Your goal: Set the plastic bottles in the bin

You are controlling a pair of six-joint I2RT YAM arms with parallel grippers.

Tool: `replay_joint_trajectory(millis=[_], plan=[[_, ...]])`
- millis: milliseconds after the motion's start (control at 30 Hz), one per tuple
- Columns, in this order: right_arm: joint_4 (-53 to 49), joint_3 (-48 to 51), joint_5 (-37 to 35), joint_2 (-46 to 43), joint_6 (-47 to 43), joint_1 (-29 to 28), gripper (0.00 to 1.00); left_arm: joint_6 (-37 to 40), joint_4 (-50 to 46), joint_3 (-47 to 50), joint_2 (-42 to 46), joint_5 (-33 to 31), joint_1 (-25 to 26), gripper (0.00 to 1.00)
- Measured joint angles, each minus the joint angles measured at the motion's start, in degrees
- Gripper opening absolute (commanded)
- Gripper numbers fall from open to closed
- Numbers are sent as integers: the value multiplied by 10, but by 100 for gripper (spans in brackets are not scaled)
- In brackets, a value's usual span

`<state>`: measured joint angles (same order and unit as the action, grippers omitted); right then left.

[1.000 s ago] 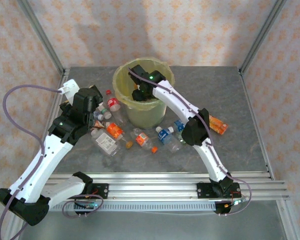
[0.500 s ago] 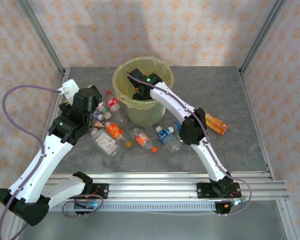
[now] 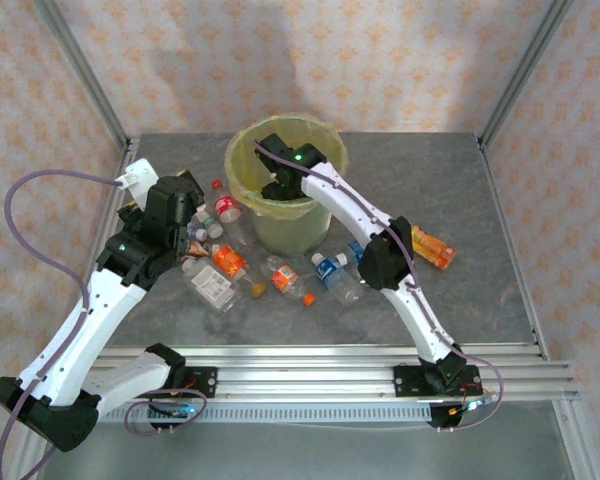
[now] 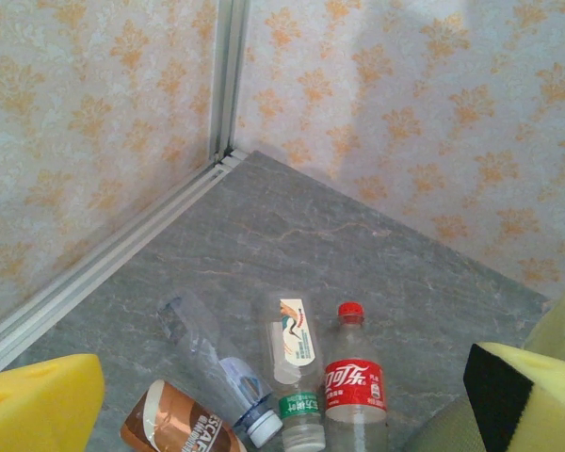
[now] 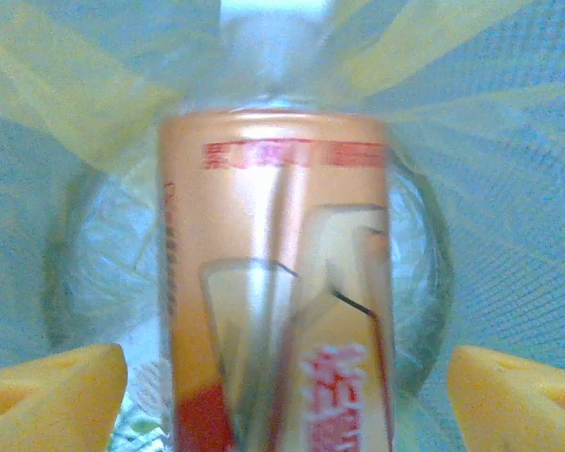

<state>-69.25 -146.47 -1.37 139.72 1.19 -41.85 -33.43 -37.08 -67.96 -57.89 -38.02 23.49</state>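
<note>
Orange-labelled bottle (image 5: 273, 282) sits between the right gripper's (image 5: 282, 400) yellow pads (image 5: 52, 395), which stand apart with a gap on either side. In the wrist view its long axis runs from 6 to 12 o'clock, clear end at 12. Around it is the bin (image 3: 280, 230) with its yellow bag (image 5: 56, 113). The left gripper (image 4: 282, 405) is spread wide over other plastic bottles (image 4: 353, 386) lying on the table (image 3: 460, 190) at the bin's 9 o'clock

The left arm (image 3: 90, 310) bends at the elbow and reaches forward, the left tool (image 3: 192, 232) pointing nearly sideways with its pads (image 4: 38, 400) spread wide. The right arm (image 3: 350, 205) stretches farther forward, and the right tool (image 3: 278, 186) aims downward, its pads (image 5: 52, 391) parted wide.
</note>
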Motion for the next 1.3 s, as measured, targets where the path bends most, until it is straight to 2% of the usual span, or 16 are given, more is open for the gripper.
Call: replay_joint_trajectory(millis=[367, 533, 833, 1067, 1200, 1300], plan=[[-1, -48, -14, -1, -5, 0, 99, 0, -5, 0, 0, -1, 0, 100], [-2, -57, -19, -28, -5, 0, 99, 0, -11, 0, 0, -2, 0, 100], [14, -66, -33, -160, -11, 0, 99, -2, -13, 0, 0, -7, 0, 100], [23, -70, -71, -250, -11, 0, 99, -2, -13, 0, 0, -15, 0, 100], [26, -44, -110, -295, -10, 0, 99, -2, -13, 0, 0, -15, 0, 100], [35, 12, -150, -336, -6, 0, 99, -2, -13, 0, 0, -17, 0, 100]])
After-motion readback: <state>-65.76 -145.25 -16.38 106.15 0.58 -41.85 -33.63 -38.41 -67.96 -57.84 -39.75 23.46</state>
